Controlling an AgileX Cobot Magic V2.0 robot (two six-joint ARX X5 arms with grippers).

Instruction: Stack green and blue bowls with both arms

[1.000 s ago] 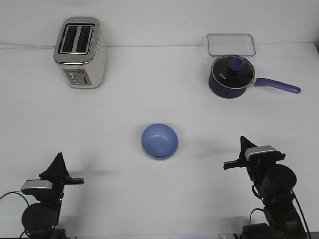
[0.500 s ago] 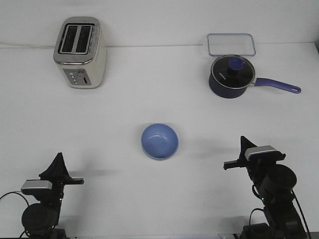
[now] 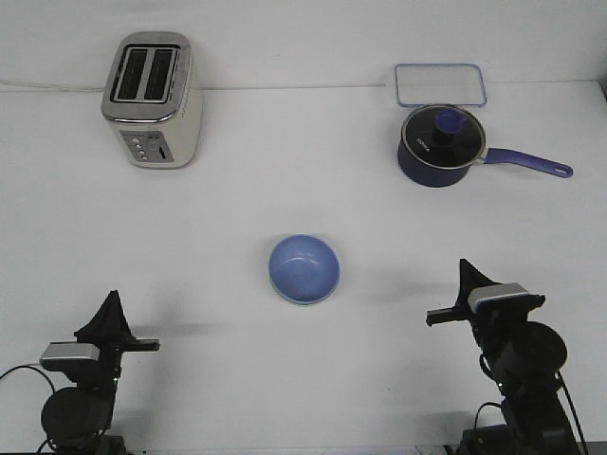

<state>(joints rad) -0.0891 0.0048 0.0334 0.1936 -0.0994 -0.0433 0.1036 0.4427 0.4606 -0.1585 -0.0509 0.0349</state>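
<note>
At table's near corners, both claws (image 3: 112,308) (image 3: 467,275) raised upright, jaws closed.

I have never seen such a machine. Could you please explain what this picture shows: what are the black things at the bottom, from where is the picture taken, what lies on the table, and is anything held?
The picture is taken from a camera that looks forward over a white table, the way the robot faces. The two black shapes at the bottom are its two arms: the left arm and the right arm, each ending in slim fingers. Both rest near the table's front edge and hold nothing; the fingers of both are closed.

In the middle sits a blue bowl. A thin pale rim shows under its lower edge, which may be the green bowl it stands in. At the back left is a toaster. At the back right is a dark saucepan with a lid and a long handle, and behind it a clear flat lid.
</note>
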